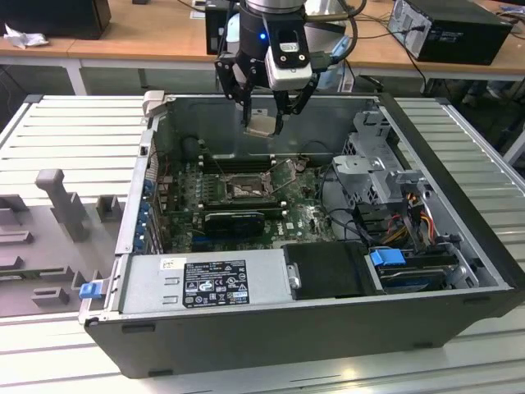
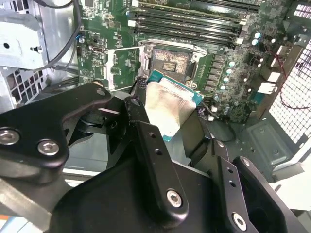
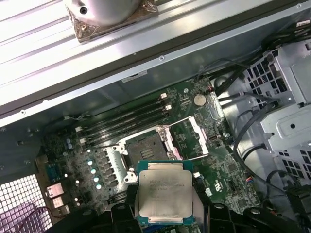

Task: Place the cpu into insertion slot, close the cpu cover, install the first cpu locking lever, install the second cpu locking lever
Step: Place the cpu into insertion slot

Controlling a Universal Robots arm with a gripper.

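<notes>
My gripper hangs over the back of the open computer case, shut on the cpu, a small flat square chip with a pale metal top. In the second wrist view the cpu is slanted between the black fingers, held above the motherboard. The insertion slot lies bare below. Next to it, the cpu cover stands swung open, with green board showing through its window.
A power supply fills the case's front. A drive cage with cables and a blue latch sits at the exterior view's right. Memory slots run beside the socket. Grey fixtures stand outside the case on the ribbed table.
</notes>
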